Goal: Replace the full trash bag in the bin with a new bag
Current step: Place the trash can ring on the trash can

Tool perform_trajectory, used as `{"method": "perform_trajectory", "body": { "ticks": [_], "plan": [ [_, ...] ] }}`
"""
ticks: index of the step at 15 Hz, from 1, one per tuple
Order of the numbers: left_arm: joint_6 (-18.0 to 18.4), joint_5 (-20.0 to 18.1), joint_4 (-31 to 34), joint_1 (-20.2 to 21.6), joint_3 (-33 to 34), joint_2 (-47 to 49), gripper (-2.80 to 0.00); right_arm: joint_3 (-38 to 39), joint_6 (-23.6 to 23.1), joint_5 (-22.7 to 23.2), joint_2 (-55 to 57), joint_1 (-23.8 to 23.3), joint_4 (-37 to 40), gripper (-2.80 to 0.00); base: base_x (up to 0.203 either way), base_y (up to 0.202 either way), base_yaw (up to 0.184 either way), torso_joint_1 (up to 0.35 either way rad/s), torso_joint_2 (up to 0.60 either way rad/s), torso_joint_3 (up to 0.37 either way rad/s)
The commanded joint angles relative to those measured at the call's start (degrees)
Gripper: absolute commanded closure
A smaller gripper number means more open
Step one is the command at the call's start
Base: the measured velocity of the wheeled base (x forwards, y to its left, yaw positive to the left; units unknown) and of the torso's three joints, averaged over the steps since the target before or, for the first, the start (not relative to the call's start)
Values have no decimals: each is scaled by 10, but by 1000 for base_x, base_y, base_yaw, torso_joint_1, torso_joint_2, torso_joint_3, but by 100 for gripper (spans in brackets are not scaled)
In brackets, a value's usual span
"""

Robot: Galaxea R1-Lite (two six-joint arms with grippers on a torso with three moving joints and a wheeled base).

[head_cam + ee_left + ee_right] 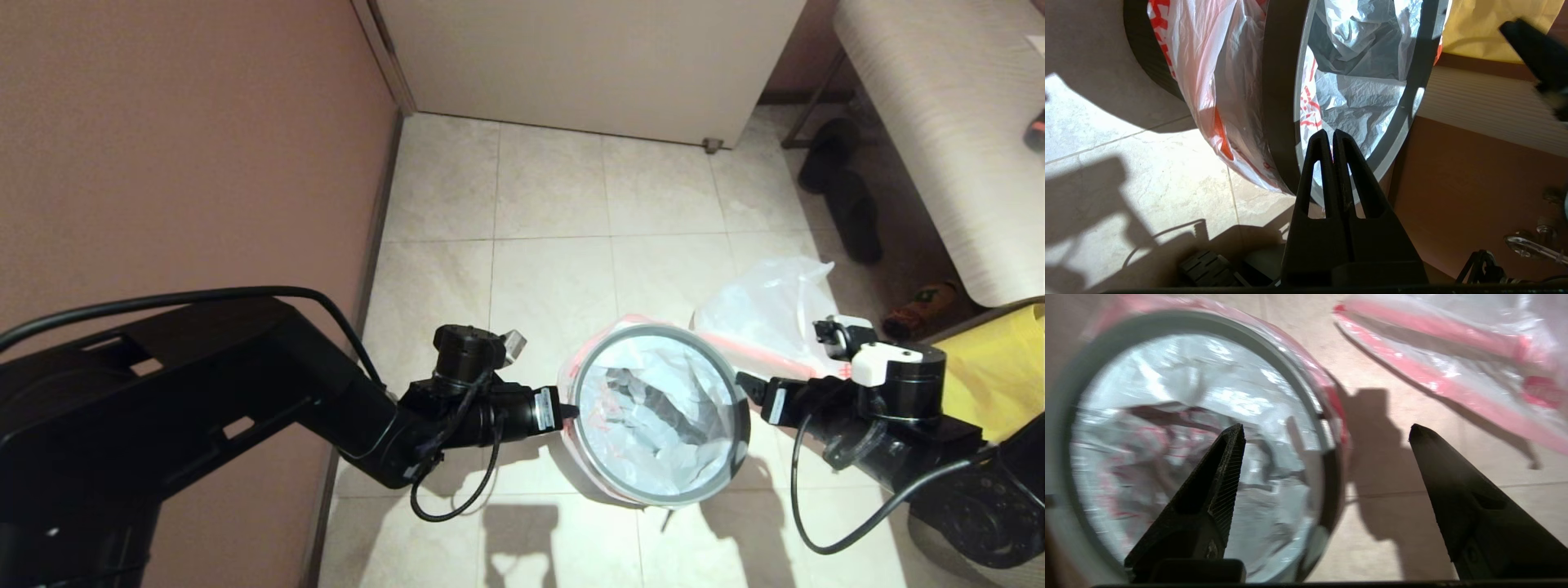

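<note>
The bin (1143, 53) stands on the tile floor, its grey hoop (608, 482) seated over the new bag (653, 408). The bag's plain film lines the inside and its red-printed edge folds over the outside (1216, 81). My left gripper (571, 411) is shut, its tips (1333, 134) at the hoop's left edge. My right gripper (747, 384) is open at the hoop's right edge, holding nothing (1326, 428). One of its fingers is over the bin's mouth, the other over the floor. The full trash bag (767, 314) lies on the floor behind my right arm.
A brown wall (163, 163) runs along the left. A white door (588, 57) stands at the back. At the right are a pale bench (939, 122), dark shoes (845, 196) under it and a yellow fabric bag (1000, 367). Open tile floor (555, 245) lies beyond the bin.
</note>
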Motion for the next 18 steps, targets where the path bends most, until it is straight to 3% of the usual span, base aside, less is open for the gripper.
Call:
{"method": "perform_trajectory", "body": {
  "ticks": [1,2,5,9,10,14,18],
  "plan": [
    [-3,-2,-2,0,-7,12,0,2,60,77,-53,-13,-2,-180,0,0,0,0,0,0],
    [-3,-2,-3,1,-7,10,0,2,81,126,-59,-24,1,0,0,0,0,0,0,0],
    [-4,-4,-3,0,-2,0,0,-18,134,162,-39,-36,4,0,0,0,0,0,0,0],
    [-4,-4,-4,-5,-9,13,0,-23,141,255,27,-40,-2,0,0,0,0,0,0,0],
    [-3,-4,-4,-5,-15,19,0,-23,140,273,52,-41,-18,0,0,0,0,0,0,0],
    [-3,18,-4,-6,-38,40,0,-23,138,335,154,-56,-218,0,0,0,0,0,0,0],
    [-2,33,-4,-11,-47,50,0,-11,138,343,163,-60,-246,0,0,0,0,0,0,0]
  ]
}}
